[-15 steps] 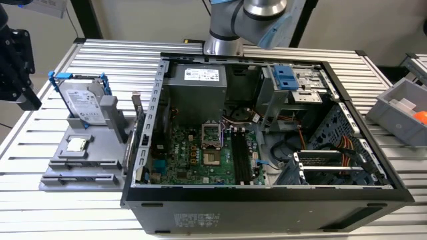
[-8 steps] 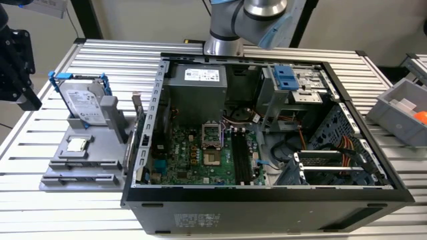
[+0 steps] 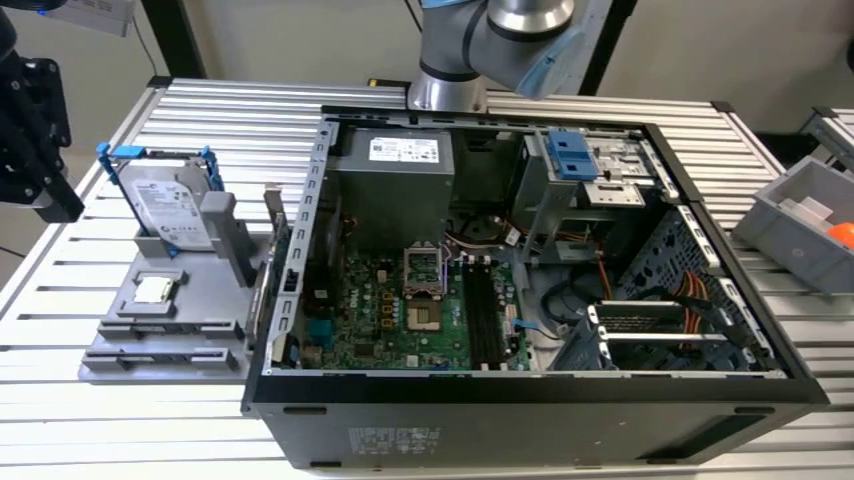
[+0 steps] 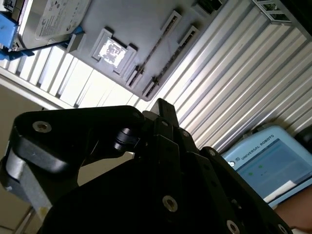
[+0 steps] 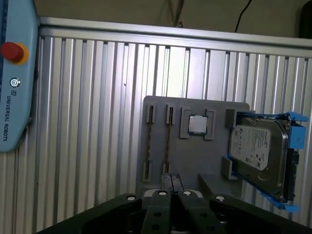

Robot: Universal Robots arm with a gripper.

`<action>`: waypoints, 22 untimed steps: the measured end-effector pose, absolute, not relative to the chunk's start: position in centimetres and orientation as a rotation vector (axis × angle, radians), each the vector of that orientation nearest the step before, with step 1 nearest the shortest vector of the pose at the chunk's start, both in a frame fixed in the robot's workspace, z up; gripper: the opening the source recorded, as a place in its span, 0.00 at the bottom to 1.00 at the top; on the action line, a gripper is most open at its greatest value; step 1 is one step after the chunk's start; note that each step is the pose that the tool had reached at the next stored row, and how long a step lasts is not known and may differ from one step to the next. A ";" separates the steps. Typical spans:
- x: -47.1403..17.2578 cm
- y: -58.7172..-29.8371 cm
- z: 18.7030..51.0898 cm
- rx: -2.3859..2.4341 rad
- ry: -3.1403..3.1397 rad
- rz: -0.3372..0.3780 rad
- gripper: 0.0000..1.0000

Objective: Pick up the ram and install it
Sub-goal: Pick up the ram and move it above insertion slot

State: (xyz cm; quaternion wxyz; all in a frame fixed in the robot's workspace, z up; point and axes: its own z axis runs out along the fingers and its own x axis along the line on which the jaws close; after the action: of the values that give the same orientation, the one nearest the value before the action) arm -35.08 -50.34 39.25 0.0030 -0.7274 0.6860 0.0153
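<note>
- the gripper (image 5: 171,178) hangs over the grey tray (image 5: 195,161), which lies to the exterior view's left of the open case (image 3: 534,395). its fingers (image 5: 166,183) look pressed together with nothing between them.
- the ram (image 5: 167,141) stands on edge in a holder on that tray, untouched. a second stick (image 5: 148,141) sits just beside it, parallel.
- i judge you are on the approach, so spread the fingers before you come down. closed tips would jab the board's top edge.
- set the fingers across the stick's thin faces, near its middle, so it lifts level.
- keep clear of the second stick and the end clips (image 5: 170,115). the gap between the two sticks looks tight.
- descend straight and grip lightly. the board is thin and will likely twist if pinched off-centre.
- the drive (image 5: 258,156) and the chip (image 5: 197,125) sit further along the tray, out of your line.
</note>
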 end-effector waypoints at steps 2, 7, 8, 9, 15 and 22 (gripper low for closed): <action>-35.1 -50.3 39.2 -2.282 2.151 0.048 1.00; -35.1 -50.3 39.2 -2.283 2.149 0.048 1.00; -35.1 -50.3 39.2 -2.283 2.149 0.048 1.00; -35.1 -50.3 39.2 -2.284 2.148 0.048 1.00; -35.1 -50.3 39.2 -2.285 2.147 0.048 1.00; -35.1 -50.3 39.1 -2.250 2.182 0.048 1.00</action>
State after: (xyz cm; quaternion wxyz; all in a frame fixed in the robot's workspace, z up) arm -35.08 -50.32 39.13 0.0032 -0.7178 0.6961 0.0152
